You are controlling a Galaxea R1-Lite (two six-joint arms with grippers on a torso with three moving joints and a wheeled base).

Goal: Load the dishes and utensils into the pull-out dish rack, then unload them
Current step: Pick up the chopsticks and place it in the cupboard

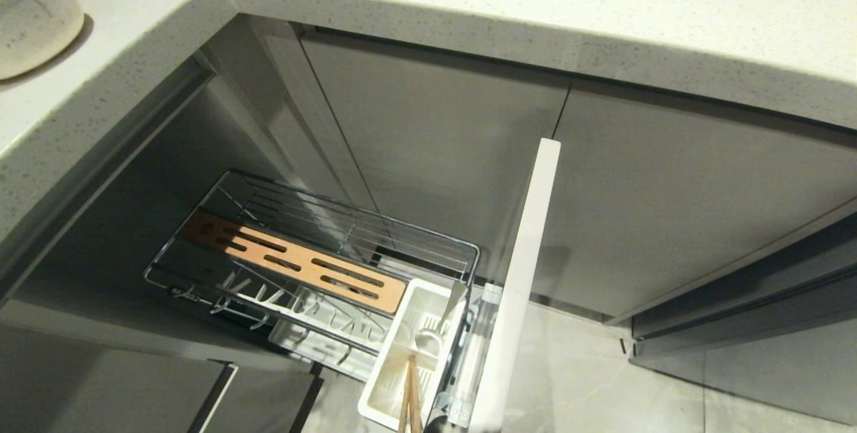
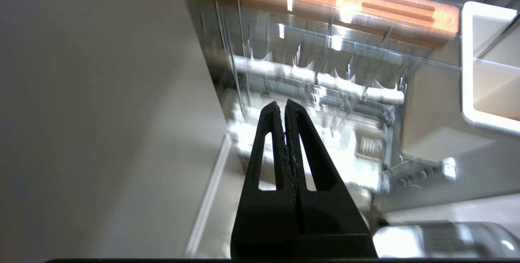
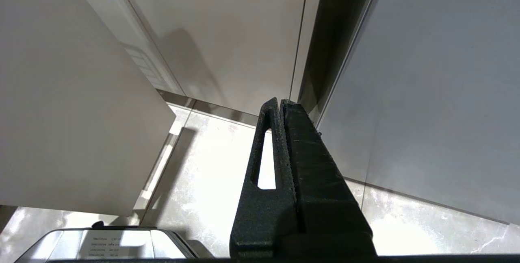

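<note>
Chopsticks (image 1: 410, 401) of light wood stand nearest in the head view, at its lower edge, leaning inside the white plastic cutlery caddy (image 1: 392, 379); the rounded silver end of a metal utensil (image 1: 428, 340) rests in the same caddy just behind them. This caddy hangs at the front end of the pull-out dish rack (image 1: 315, 266), a chrome wire basket drawn out from under the counter (image 1: 469, 11), fixed to a pale grey drawer front (image 1: 522, 272) seen edge-on. Along the basket runs a slotted wooden strip (image 1: 294, 262), orange-brown and flat, with wire prongs beside it; no plate or bowl stands in the slots. An off-white round bowl (image 1: 30, 11) with a speckled glaze sits on the pale speckled stone counter at the far upper left, well apart from the rack.

Neither arm appears in the head view. Seen from its wrist, the left gripper (image 2: 282, 106) hangs just outside the rack's side, its black fingers (image 2: 268, 141) pressed together on nothing, pointing toward the blurred wire wall and the wooden strip (image 2: 345, 7) beyond, with the caddy (image 2: 487, 59) off to one side. The right gripper (image 3: 280, 104) is likewise closed and empty, its rough black fingers (image 3: 308, 153) aimed at smooth grey cabinet doors (image 3: 426, 72) and a glossy marbled tile floor (image 3: 203, 173), away from the rack.
</note>
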